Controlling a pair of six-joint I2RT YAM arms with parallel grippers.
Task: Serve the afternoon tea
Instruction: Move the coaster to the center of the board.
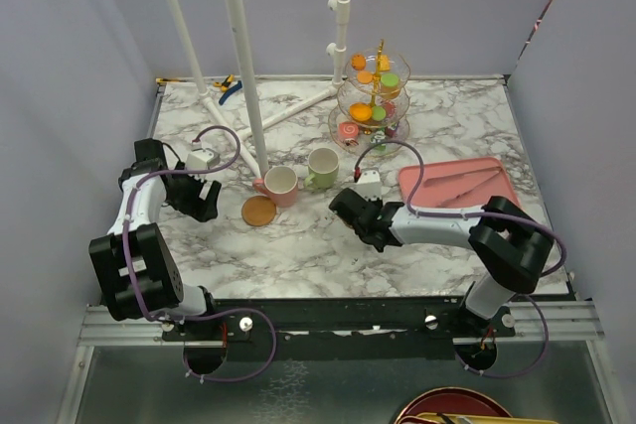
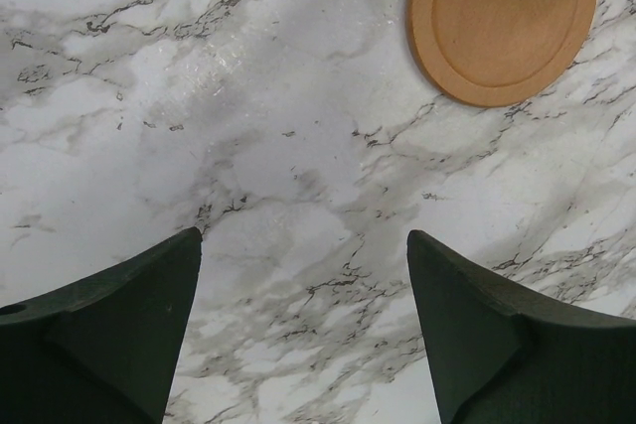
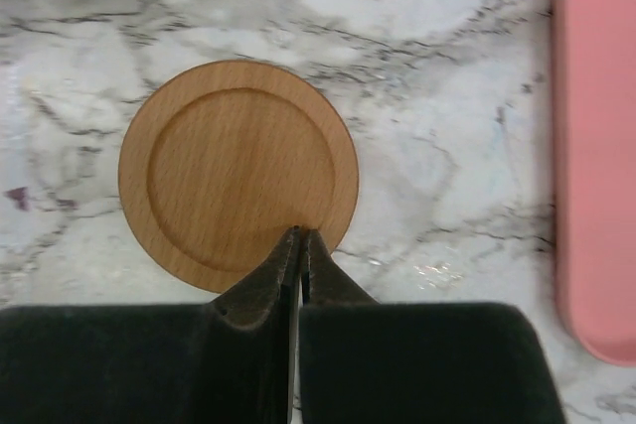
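Observation:
The glass three-tier stand (image 1: 373, 96) with macarons and cakes stands at the back. A pink mug (image 1: 279, 184) and a pale-green mug (image 1: 322, 167) stand in front of it. One brown coaster (image 1: 259, 211) lies by the pink mug; it also shows in the left wrist view (image 2: 502, 22). My left gripper (image 1: 204, 201) is open and empty over bare marble (image 2: 303, 245), left of that coaster. My right gripper (image 1: 346, 204) is shut, its tips (image 3: 301, 233) gripping the near rim of a second coaster (image 3: 234, 166). That coaster is hidden in the top view.
A flat pink tray (image 1: 462, 184) with metal tongs lies behind my right arm, its edge in the right wrist view (image 3: 596, 146). White pipe posts (image 1: 243, 57) rise from the table's back left. Small hand tools (image 1: 227, 86) lie at the back edge.

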